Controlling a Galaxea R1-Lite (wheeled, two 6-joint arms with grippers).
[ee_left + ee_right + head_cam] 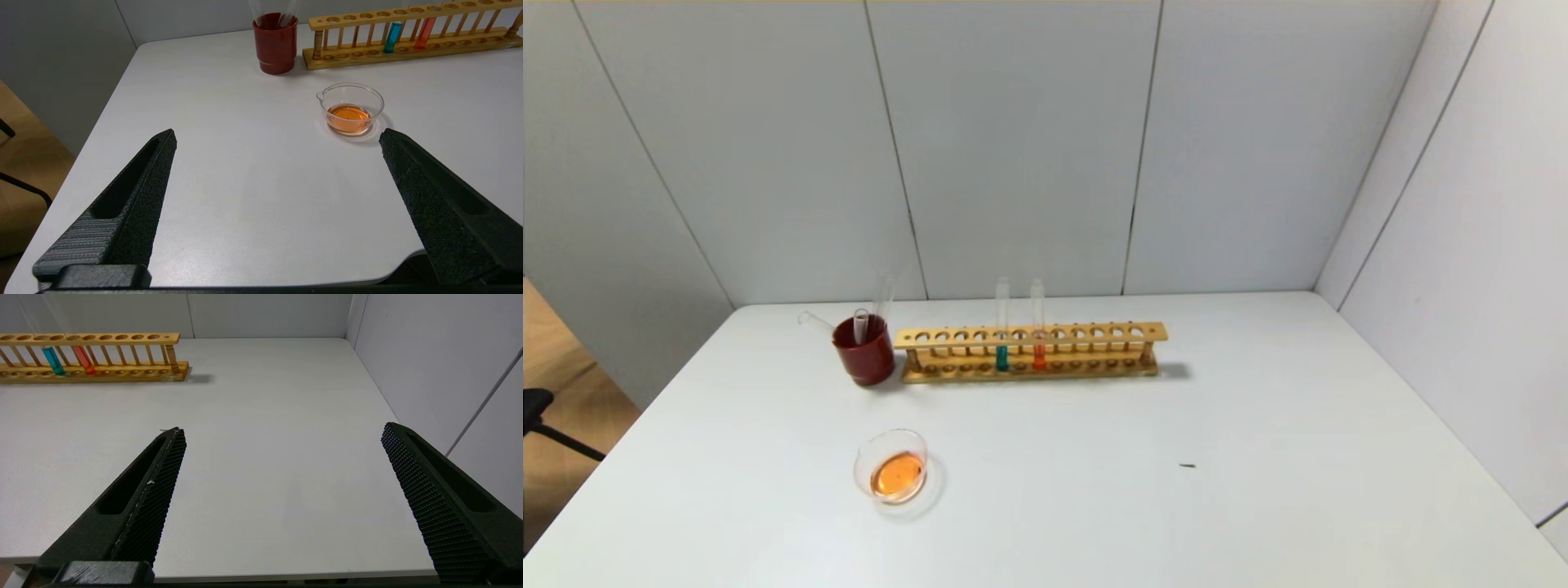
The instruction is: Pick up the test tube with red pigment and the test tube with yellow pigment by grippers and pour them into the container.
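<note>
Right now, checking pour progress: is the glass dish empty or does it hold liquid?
Holds liquid: the container has a shallow orange pool at its bottom, well below the rim.

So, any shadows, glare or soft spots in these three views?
Head view: rack casts a short shadow toward the robot's right; clear tubes in the red cup nearly vanish against the wall. Left wrist view: dish has a soft ring shadow and sharp rim. Right wrist view: even light, no glare on the table.
</note>
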